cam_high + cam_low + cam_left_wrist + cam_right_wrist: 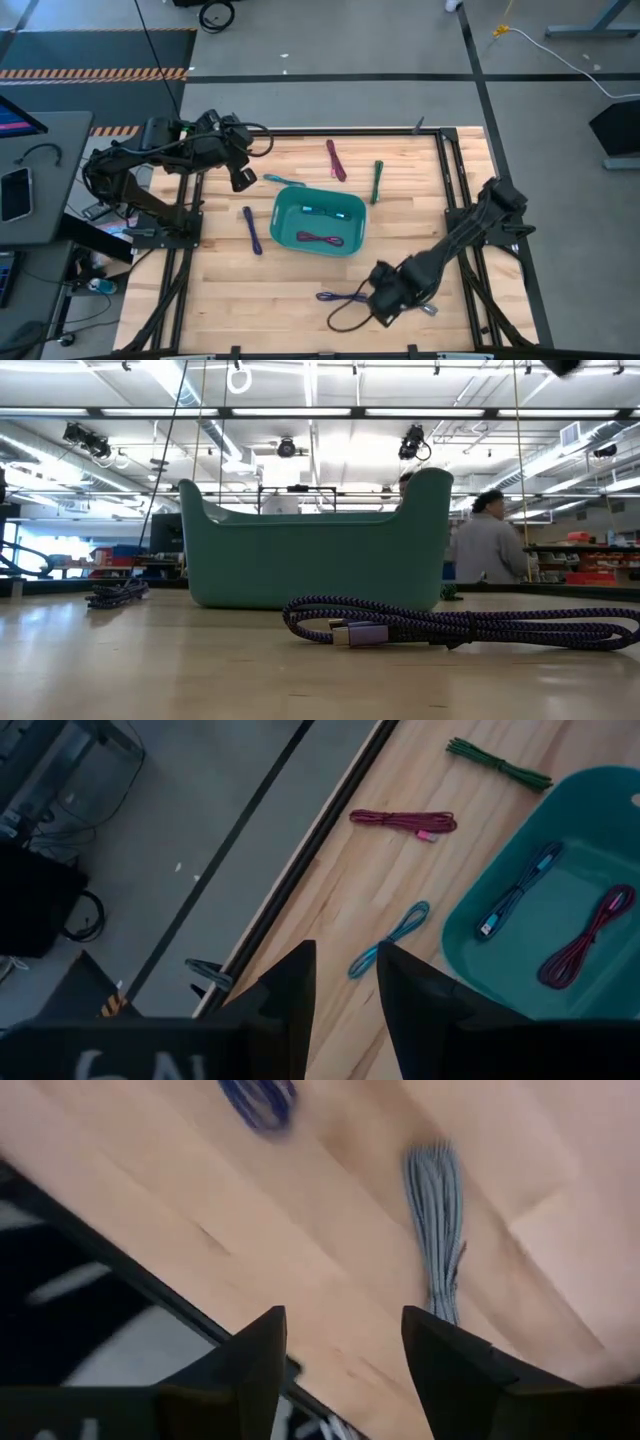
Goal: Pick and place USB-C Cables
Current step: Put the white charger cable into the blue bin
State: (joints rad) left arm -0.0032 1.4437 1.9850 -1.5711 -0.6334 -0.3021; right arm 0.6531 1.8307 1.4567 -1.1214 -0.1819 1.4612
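A teal bin (318, 222) sits mid-table with a blue cable (322, 211) and a red cable (318, 239) lying inside. On the wood around it lie a maroon cable (336, 160), a green cable (377, 181), a teal cable (285, 182), a dark blue cable (252, 230), a purple cable (343, 296) and a grey cable (435, 1220). My left gripper (243, 180) is open and hovers left of the teal cable (390, 938). My right gripper (392, 303) is open near the table's near edge, between the purple and grey cables, touching neither.
The black table frame (455, 190) runs along the edges, and the near edge (150, 1280) is close under my right gripper. In the low view the purple cable (450, 625) lies before the bin (315, 550). A person (487, 545) stands in the room behind.
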